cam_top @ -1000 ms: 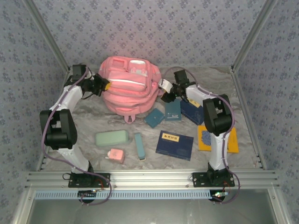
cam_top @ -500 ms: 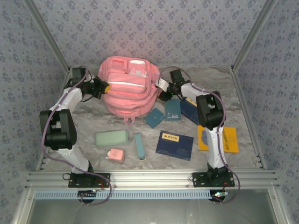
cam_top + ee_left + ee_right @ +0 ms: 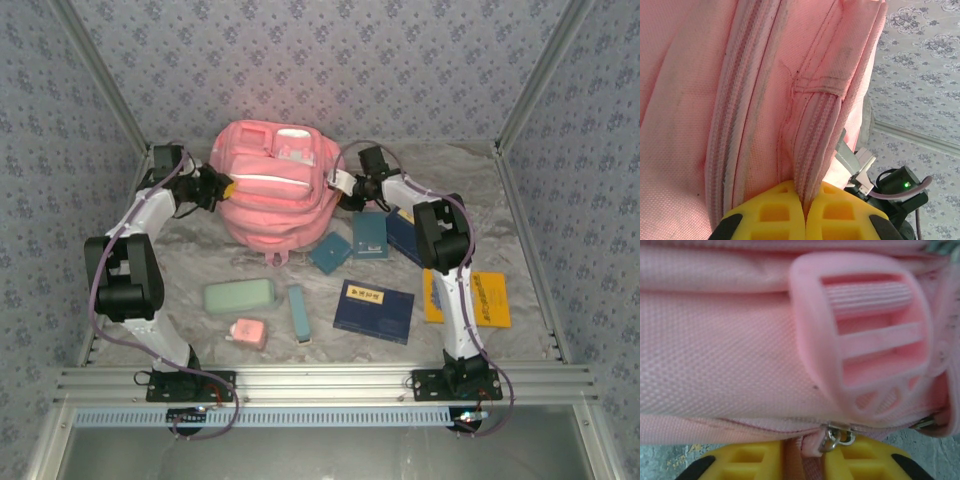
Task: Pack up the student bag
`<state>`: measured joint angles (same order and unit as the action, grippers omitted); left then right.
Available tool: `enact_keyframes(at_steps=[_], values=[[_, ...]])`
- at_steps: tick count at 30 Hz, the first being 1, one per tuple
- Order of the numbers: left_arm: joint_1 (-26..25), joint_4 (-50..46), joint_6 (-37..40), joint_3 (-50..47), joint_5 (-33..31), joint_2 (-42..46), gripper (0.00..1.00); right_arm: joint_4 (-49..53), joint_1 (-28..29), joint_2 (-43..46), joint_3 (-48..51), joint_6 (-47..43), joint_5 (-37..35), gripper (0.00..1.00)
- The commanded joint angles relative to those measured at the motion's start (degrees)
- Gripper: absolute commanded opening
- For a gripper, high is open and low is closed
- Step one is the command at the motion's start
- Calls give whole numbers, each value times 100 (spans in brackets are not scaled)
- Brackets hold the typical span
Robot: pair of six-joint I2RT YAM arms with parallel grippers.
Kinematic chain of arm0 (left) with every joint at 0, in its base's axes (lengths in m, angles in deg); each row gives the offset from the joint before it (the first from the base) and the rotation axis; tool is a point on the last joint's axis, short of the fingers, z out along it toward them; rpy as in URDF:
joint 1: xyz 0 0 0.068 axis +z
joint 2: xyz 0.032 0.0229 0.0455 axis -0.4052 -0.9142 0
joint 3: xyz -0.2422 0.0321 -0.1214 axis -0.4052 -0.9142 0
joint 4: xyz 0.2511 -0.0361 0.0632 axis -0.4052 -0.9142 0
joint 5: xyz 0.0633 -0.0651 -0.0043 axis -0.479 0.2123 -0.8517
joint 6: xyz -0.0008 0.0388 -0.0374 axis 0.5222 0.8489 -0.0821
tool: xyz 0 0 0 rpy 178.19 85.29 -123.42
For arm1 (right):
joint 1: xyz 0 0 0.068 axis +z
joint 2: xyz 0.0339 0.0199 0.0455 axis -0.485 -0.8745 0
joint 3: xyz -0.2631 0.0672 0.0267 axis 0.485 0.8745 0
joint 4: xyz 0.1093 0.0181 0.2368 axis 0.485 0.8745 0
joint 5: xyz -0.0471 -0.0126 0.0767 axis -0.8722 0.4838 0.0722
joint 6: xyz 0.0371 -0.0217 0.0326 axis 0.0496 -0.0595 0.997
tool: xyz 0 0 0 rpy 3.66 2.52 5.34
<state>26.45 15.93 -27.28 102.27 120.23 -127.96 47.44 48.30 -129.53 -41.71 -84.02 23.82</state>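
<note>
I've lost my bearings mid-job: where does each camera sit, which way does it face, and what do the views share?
Top external: above and behind the bases, looking down at the table; left arm, right arm, left gripper and right gripper at the student bag.
Left wrist: against the bag's side seam; its yellow fingers pinch a ribbed strip.
Right wrist: against a pink buckle; its fingers flank the zipper pull.
Shared: all three see the bag.

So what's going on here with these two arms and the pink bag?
Two robot arms are working on a pink backpack. The left gripper pinches a seam on one side; the right gripper is closing on a zipper pull on the other. A green case and a blue book lie on the table, not yet packed.
</note>
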Motion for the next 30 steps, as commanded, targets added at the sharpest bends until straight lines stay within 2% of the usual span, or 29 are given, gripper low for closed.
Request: enact_keyframes(at_steps=[1, 4, 16, 30], values=[[37, 556, -76, 168, 366, 121, 0, 256, 46, -161, -79, -140, -197, 11], [43, 637, -172, 143, 362, 110, 0, 184, 33, -52, 108, -131, -401, 0], [47, 671, -697, 42, -17, 119, 0, -226, 171, 1002, 1164, 148, -726, 0], [-149, 1250, -1372, -467, -451, 284, 0, 327, 848, 1839, 1932, 55, -1167, 0]])
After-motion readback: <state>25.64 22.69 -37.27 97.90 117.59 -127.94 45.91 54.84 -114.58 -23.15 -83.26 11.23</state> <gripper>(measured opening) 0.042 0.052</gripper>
